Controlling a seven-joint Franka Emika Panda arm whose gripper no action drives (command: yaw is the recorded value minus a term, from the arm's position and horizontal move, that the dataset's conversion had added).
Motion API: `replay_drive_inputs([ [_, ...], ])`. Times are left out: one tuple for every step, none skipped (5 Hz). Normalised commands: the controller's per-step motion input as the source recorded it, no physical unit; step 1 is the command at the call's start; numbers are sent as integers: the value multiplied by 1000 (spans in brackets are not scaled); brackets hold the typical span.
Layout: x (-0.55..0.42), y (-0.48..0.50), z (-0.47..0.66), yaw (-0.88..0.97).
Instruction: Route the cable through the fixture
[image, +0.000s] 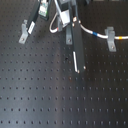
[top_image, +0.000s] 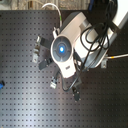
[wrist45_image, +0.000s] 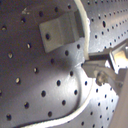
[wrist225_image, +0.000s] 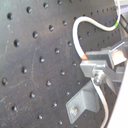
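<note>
White cable (wrist45_image: 86, 55) runs past the pincer in both wrist views; it curves along the black perforated board (wrist45_image: 30, 95) and passes right at the fingertips. In the first wrist view the cord skirts the edge of a grey metal clip (wrist45_image: 61, 31) just beside the fingers, touching or nearly touching its side; whether it sits inside the clip cannot be told. In the second wrist view the cable (wrist225_image: 76, 35) loops away from the pincer, and a second grey bracket (wrist225_image: 86, 102) lies just beside the fingers, the cord running along its edge.

Pincer (wrist45_image: 98, 70): metal fingers (wrist225_image: 100, 62) appear pressed onto the cord, pinching it at the tip.

First exterior view: cable (image: 90, 31) arcs from the pincer (image: 70, 25) out to a clip (image: 112, 36) well apart from it; another clip (image: 23, 31) stands well apart on the opposite side. Yellow band near that far clip, blurred.

Second exterior view: arm body hides the pincer; cable (top_image: 50, 6) shows above it.
</note>
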Motion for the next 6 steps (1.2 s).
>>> replay_drive_inputs([
  [35, -192, 151, -109],
  [-57, -100, 167, -114],
  [-100, -31, 125, 0],
  [-140, 128, 175, 0],
  [-107, 213, 143, 254],
  [-48, 119, 203, 200],
])
